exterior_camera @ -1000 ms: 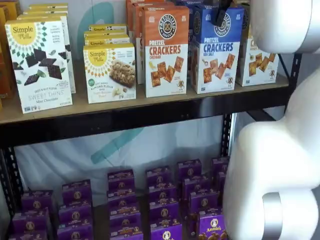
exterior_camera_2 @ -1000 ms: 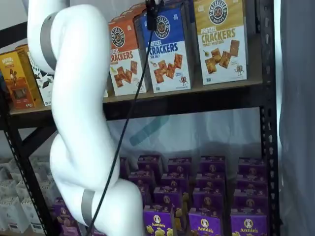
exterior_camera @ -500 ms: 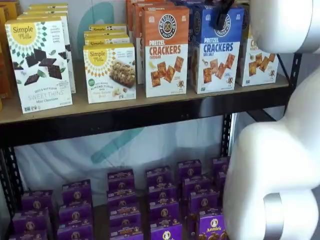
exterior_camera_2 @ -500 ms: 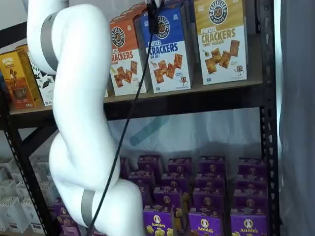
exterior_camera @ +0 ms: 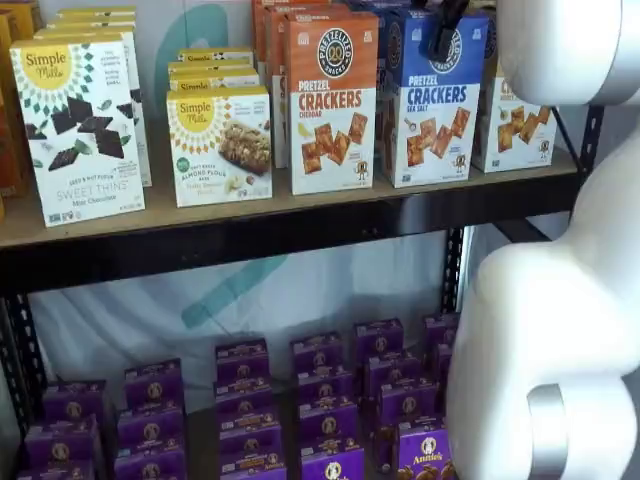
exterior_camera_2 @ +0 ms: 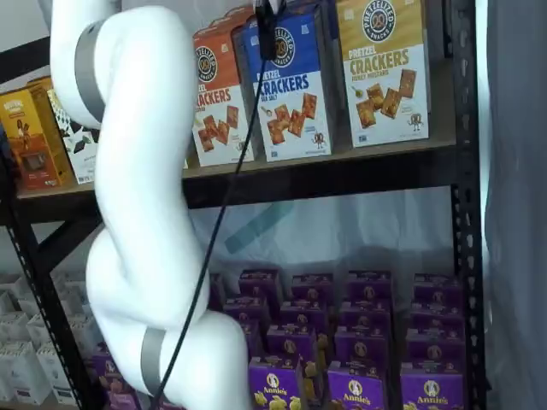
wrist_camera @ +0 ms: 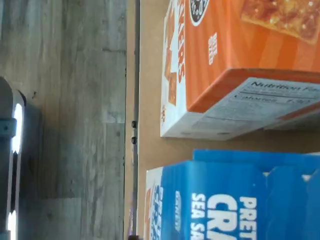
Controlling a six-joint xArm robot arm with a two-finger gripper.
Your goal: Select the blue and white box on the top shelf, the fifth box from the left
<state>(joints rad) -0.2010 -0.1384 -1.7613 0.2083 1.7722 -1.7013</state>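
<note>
Nothing has shifted noticeably since the earlier frames. Wrist view: the blue box [wrist_camera: 220, 195] stands on the top shelf [wrist_camera: 150, 75] just beside the orange box [wrist_camera: 235, 65]. Both shelf views: the tool [exterior_camera: 443, 38] [exterior_camera_2: 267, 34] hangs at the blue box's [exterior_camera: 433, 100] [exterior_camera_2: 291, 90] upper front, its grip impossible to tell.

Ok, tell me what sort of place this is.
Likely a mock grocery aisle for robot picking: black metal racking with a top shelf of faced-out cracker boxes, including the blue and white box, and rows of small purple boxes below.
</note>
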